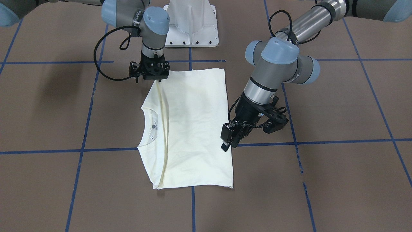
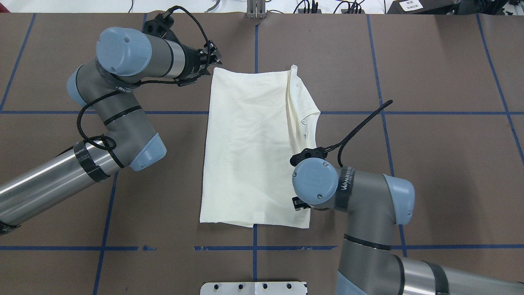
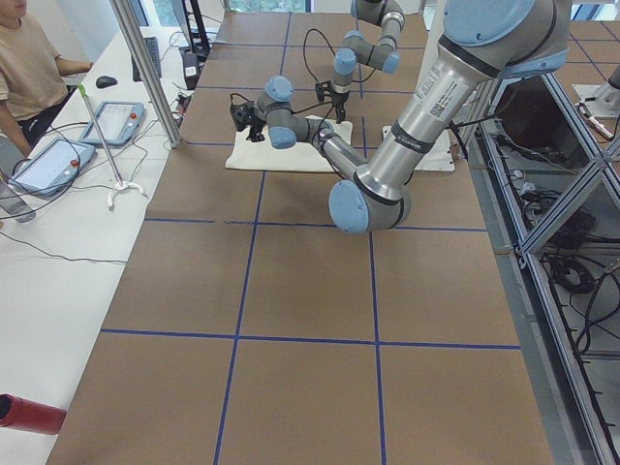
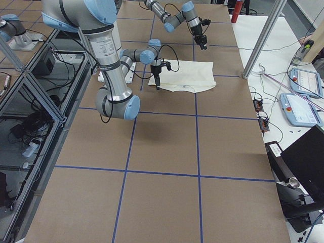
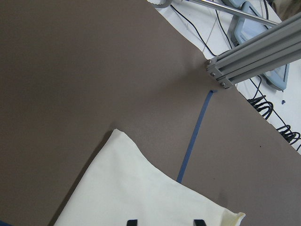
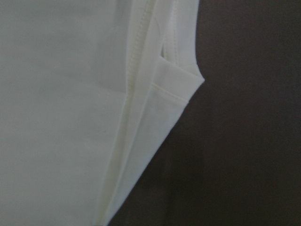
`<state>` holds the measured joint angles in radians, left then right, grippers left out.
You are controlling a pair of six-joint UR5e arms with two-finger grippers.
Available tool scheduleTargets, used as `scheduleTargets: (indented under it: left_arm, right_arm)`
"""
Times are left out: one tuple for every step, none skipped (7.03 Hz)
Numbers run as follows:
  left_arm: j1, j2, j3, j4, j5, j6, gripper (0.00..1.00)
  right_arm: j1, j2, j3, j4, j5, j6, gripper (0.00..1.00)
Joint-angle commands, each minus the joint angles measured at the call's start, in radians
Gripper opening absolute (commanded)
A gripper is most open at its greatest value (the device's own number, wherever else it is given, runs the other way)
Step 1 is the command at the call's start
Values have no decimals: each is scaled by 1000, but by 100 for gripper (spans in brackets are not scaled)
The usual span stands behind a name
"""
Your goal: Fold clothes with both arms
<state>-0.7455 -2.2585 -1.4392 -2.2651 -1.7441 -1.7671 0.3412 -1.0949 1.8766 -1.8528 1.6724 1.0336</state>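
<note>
The cream T-shirt point(image 1: 193, 129) lies folded flat, plain side up, between the 2 pincers. The left gripper point(image 1: 229, 145) hangs at the edge opposite the collar, jaws apart and empty. The right gripper point(image 1: 158, 79) points down at a collar-side corner; its jaws are wide open. The white pedestal point(image 1: 191, 25) stands just beyond it.

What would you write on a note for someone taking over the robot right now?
Left gripper: open, above the far left corner of the T-shirt, holding nothing.
Right gripper: low at its near right corner; open.
T-shirt: flat on the table, plain side up, collar towards the robot's right.
Done: looks folded into a long rectangle.
Left: probably a fold in half.
</note>
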Motion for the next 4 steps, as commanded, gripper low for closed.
scheduleTargets:
  left_arm:
    - [0, 0, -32, 31, 0, 0, 50]
    - [0, 2, -41, 42, 0, 0, 50]
    - [0, 0, -50, 42, 0, 0, 50]
    - [0, 0, -55, 44, 0, 0, 50]
  right_arm:
    - [22, -94, 84, -6, 0, -70, 100]
    - [21, -82, 84, -6, -2, -67, 100]
    - [6, -71, 84, 1, -14, -20, 100]
    - [-22, -56, 84, 9, -73, 53, 100]
